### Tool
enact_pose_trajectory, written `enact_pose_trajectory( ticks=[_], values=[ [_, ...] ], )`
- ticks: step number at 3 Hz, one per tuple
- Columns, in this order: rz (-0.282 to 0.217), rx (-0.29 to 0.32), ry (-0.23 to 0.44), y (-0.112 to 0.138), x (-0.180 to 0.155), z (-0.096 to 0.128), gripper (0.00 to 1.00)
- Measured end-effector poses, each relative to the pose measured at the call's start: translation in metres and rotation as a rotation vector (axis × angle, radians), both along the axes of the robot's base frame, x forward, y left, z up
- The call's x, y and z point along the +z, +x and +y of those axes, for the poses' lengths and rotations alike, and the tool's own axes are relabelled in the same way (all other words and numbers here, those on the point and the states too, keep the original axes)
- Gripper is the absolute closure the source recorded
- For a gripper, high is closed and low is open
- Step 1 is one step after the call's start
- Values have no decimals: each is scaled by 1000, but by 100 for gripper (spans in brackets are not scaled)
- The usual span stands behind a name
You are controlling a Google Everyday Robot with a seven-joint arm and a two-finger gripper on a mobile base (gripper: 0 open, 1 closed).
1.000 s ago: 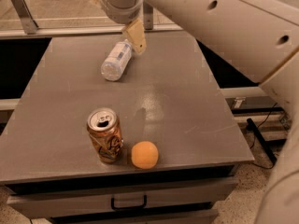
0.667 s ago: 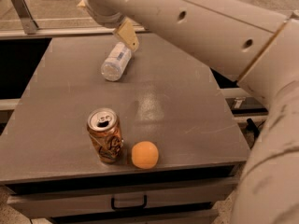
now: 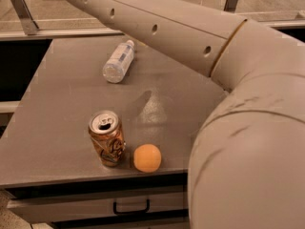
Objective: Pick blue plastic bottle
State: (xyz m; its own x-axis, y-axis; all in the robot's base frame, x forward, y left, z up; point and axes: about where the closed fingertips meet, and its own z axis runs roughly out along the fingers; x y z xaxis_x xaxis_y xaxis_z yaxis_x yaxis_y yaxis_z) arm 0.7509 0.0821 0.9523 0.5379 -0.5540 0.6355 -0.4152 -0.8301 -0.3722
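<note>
On your left, the grey flat-topped table (image 3: 57, 128) carries everything. Near its front edge the orange-brown metal drink can (image 3: 106, 138) stands upright with its opened top facing up; treat it as a distractor, since it is well apart from the target. Further back, the blue plastic bottle (image 3: 118, 61), clear and ribbed with a pale label, lies on its side, base toward you and white cap pointing to the far edge. Lying flat, it will probably roll if nudged sideways, so a grasp across the body looks safer than one along it. Just right of the can sits a small round orange ball or fruit (image 3: 147, 157), close to the can, though contact is unclear. The large beige robot arm (image 3: 190, 37) sweeps from lower right up across the table's far side, passing behind the bottle. The gripper is hidden behind the arm, near the bottle's cap, so you cannot tell its state; nothing shows the bottle being held.
</note>
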Motion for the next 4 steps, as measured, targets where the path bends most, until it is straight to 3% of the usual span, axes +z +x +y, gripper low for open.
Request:
enact_pose_trajectory(
  ticks=[1,2,4],
  values=[
    [6,9,-81,7,-21,0,0],
    [12,68,-95,15,-31,-5,0],
    [29,83,-94,16,-35,-6,0]
  ],
)
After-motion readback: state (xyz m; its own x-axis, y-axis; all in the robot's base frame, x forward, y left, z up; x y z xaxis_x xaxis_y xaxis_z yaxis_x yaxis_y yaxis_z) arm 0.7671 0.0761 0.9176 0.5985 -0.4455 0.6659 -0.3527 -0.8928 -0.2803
